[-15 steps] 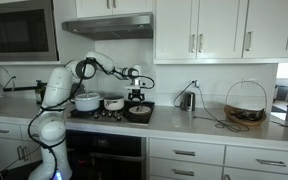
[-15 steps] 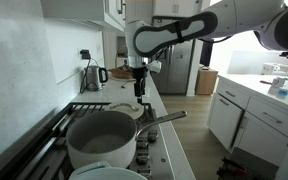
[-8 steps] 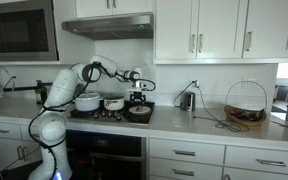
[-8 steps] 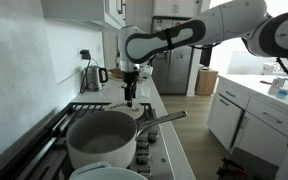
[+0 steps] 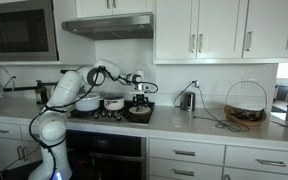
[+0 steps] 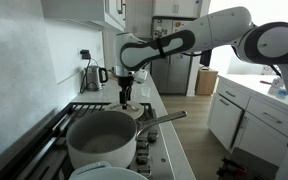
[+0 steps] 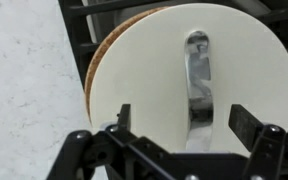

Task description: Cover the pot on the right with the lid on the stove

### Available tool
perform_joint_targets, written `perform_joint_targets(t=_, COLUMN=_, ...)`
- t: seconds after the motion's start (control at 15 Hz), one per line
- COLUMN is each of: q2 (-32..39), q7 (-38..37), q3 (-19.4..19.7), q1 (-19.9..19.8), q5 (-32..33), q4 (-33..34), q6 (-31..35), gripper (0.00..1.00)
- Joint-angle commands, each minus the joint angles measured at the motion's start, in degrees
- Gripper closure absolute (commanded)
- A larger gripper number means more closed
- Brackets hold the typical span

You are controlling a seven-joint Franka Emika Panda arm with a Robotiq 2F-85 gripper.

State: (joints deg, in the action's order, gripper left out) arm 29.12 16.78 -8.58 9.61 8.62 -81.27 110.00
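In the wrist view a round, flat, cream lid with a silver strap handle lies on a brown trivet on the stove. My gripper hangs open just above it, one finger on each side of the handle, holding nothing. In both exterior views the gripper points straight down over the cream lid. The small white pot stands uncovered on the stove to the left of it, beside the bigger white pot.
A kettle with its cord and a wire basket stand on the counter past the stove. Speckled light countertop borders the stove next to the lid. Wall cabinets and a range hood hang overhead.
The arm has swung the gripper a little sideways and lowered it over the lid. The jaws stayed open; nothing on the stove moved.
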Motion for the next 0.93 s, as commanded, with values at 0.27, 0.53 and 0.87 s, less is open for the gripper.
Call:
perform_joint_targets(t=0.27, q2=5.7, q7=1.5, q3=0.5, q1=0.9, q5=2.6, q4=8.1, q6=-0.7, gripper=0.00)
perform_joint_targets(t=0.53, q2=6.5, q7=1.4, q3=0.4, q1=1.6, q5=2.5, q4=10.1, q6=-0.8, gripper=0.31)
perform_joint_targets(t=0.87, q2=5.5, q7=0.6, q3=0.4, q1=2.2, q5=1.9, q4=10.0, q6=-2.3, gripper=0.69)
